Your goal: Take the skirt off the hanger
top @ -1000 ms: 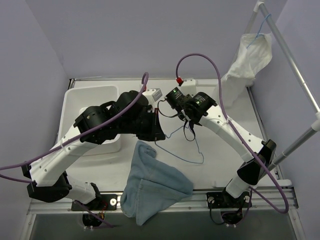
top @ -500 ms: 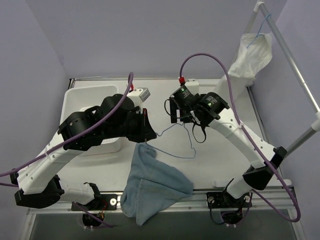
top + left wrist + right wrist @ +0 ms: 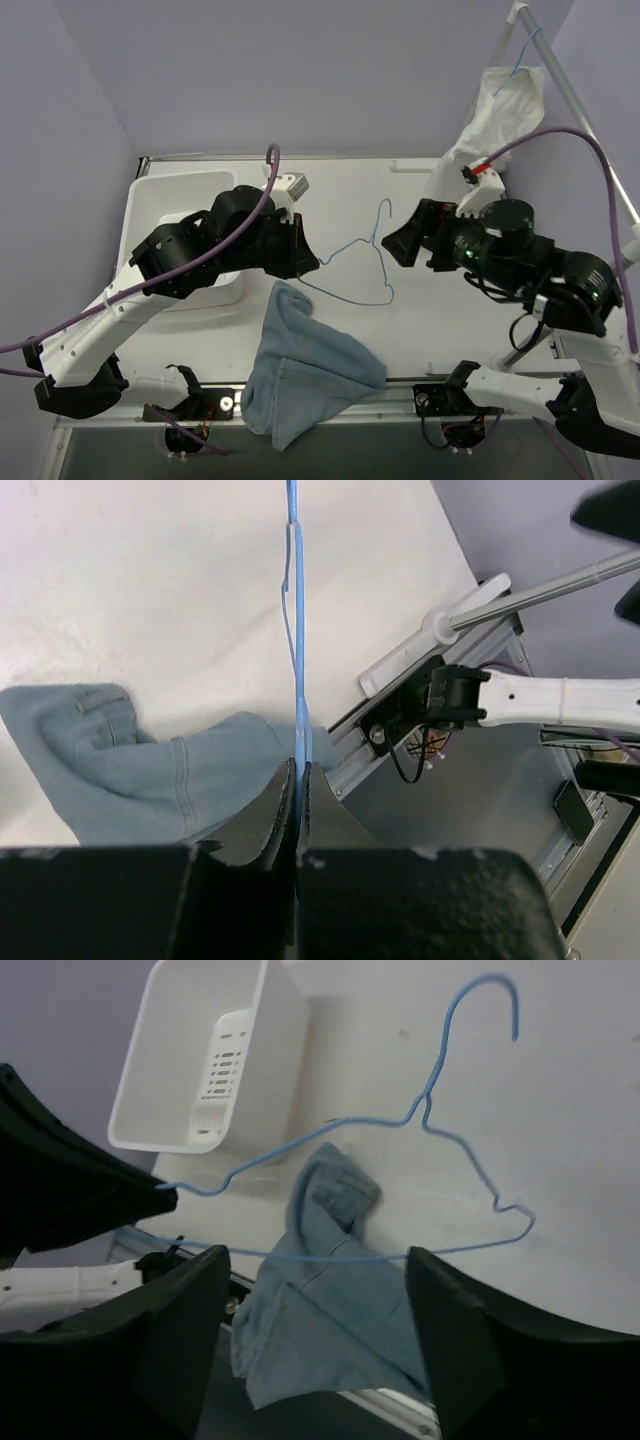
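Note:
The light blue denim skirt (image 3: 305, 370) lies crumpled on the table, off the hanger, with its lower part over the front edge. It also shows in the left wrist view (image 3: 150, 770) and the right wrist view (image 3: 330, 1300). The thin blue wire hanger (image 3: 365, 265) is bare and held above the table. My left gripper (image 3: 305, 262) is shut on one end of the hanger wire (image 3: 297, 680). My right gripper (image 3: 393, 245) is open and empty, just right of the hanger (image 3: 430, 1110), not touching it.
A white plastic bin (image 3: 180, 195) stands at the left, also in the right wrist view (image 3: 200, 1060). A white garment (image 3: 500, 110) hangs on a metal rack (image 3: 590, 130) at the back right. The table's front rail (image 3: 420, 670) runs beside the skirt.
My right gripper has let go of the hanger and pulled back to the right. The hanger now hangs from my left gripper alone, swung flatter over the table. The skirt has not moved.

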`<state>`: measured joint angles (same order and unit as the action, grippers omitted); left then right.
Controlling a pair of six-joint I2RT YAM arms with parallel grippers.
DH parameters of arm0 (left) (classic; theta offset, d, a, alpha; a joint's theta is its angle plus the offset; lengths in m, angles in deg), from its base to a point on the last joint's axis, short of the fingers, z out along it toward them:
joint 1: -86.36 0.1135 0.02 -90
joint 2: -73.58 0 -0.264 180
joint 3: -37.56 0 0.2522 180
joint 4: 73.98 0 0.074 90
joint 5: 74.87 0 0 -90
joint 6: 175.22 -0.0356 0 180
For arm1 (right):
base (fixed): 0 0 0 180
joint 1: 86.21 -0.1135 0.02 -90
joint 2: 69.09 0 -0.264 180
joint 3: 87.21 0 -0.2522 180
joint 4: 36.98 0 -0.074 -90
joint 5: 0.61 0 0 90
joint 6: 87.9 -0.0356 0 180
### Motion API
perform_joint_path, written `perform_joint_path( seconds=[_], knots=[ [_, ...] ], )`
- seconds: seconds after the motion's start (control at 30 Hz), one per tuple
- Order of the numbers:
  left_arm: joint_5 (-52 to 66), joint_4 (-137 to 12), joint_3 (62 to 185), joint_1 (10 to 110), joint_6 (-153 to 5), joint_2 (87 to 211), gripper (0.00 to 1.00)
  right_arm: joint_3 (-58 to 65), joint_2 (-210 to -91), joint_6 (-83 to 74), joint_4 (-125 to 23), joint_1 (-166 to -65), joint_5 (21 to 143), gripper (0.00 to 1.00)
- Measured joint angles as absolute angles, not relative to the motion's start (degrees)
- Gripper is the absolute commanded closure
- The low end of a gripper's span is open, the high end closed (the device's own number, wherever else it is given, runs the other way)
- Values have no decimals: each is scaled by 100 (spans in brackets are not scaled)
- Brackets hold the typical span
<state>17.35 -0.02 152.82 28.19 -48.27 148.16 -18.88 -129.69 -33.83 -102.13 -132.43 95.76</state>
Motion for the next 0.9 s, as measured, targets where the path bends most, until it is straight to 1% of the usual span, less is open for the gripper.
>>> perform_joint_path(
  seconds=[0.1, 0.23, 0.53, 0.73, 0.9],
  knots=[
    [1566, -177, 15413, 2963, -4993, 14867, 98, -1432, -12346, -3498, -10128, -13243, 9148, 100],
    [1317, -496, 15728, 3105, -5166, 15022, 98, -605, -11863, -3734, -10113, -13243, 8844, 100],
    [463, -1726, 15979, 3136, -5225, 15337, 98, 1224, -11264, -4005, -10039, -13243, 8140, 100],
    [-84, -2616, 16130, 3136, -5196, 15520, 98, 1611, -11028, -4123, -9923, -13243, 7886, 100],
    [-510, -3366, 16504, 3136, -5059, 15962, 98, 1768, -10746, -4141, -9757, -13243, 7733, 100]
  ],
)
